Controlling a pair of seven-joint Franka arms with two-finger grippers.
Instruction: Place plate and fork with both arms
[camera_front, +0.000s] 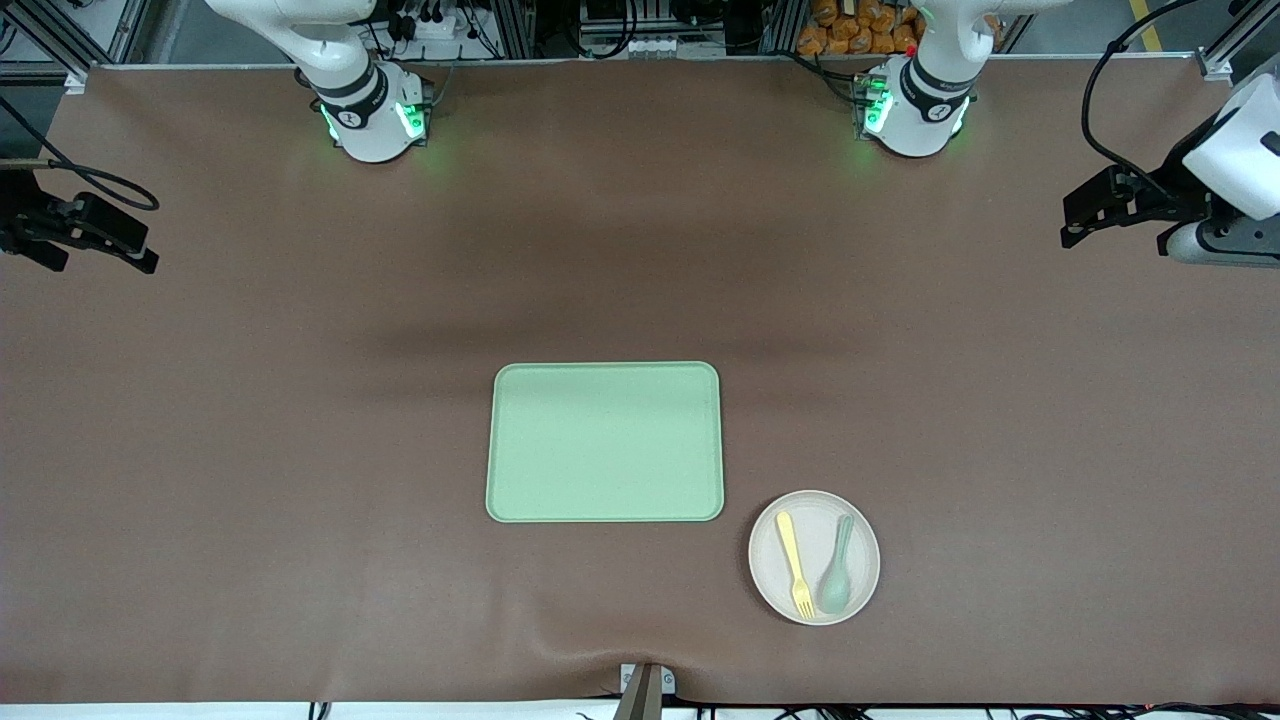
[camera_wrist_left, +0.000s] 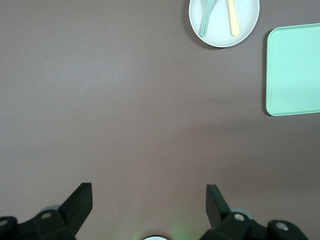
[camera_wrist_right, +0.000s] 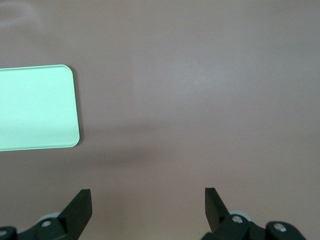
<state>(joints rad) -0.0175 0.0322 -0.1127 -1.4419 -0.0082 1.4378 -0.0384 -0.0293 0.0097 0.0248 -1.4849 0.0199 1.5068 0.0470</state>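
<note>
plate (camera_front: 814, 557): nearest the front camera, flat on the tabletop (camera_front: 300, 450), beside the tray's corner.
fork (camera_front: 796, 566): in the plate beside the spoon (camera_front: 836, 580), tines toward the camera, long axis near-to-far.
tray (camera_front: 605, 441): bare, probably the target.
left gripper (camera_wrist_left: 149, 205): spread, waiting high.
right gripper (camera_wrist_right: 148, 205): spread, waiting likewise.

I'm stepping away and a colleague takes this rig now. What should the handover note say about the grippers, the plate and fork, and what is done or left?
Left gripper: open, holding nothing, waiting above bare table at the left arm's end.
Right gripper: open, holding nothing, waiting above bare table at the right arm's end.
Plate: on the table beside the green tray, nearer the front camera, toward the left arm's end.
Fork: lying on the plate next to a spoon.
Done: nothing visibly.
Left: plate and fork both still to be picked and placed.
</note>
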